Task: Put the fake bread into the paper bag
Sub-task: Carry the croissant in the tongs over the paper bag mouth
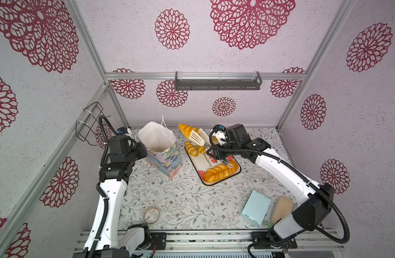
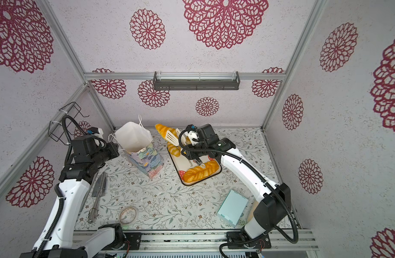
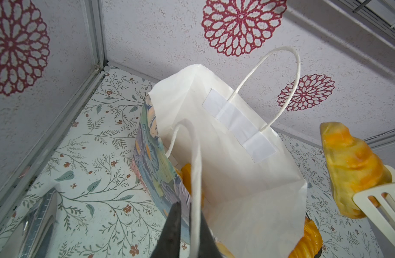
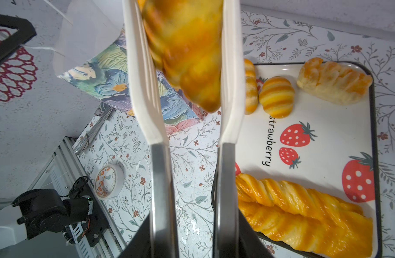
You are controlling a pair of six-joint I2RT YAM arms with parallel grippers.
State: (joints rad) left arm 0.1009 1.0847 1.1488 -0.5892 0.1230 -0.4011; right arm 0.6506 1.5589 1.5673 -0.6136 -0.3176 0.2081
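The paper bag (image 1: 167, 160) (image 2: 147, 158) stands open at the back left, flowered outside and white inside (image 3: 236, 160). My left gripper (image 3: 189, 225) is slightly open at its near string handle. An orange piece (image 3: 187, 176) shows inside the bag. My right gripper (image 4: 195, 234) is shut on the metal arms of the tongs (image 1: 198, 138). Their white tips pinch a piece of fake bread (image 1: 186, 130) (image 4: 187, 55) in the air just right of the bag's mouth. A braided loaf (image 1: 221, 172) and small buns (image 4: 276, 96) lie on the strawberry tray (image 4: 321, 134).
A pale blue box (image 1: 255, 207) and a beige pad (image 1: 281, 208) lie at the front right. A tape roll (image 1: 151, 214) sits at the front. Metal tools (image 2: 98, 192) lie under the left arm. A wire rack (image 1: 89, 122) hangs on the left wall.
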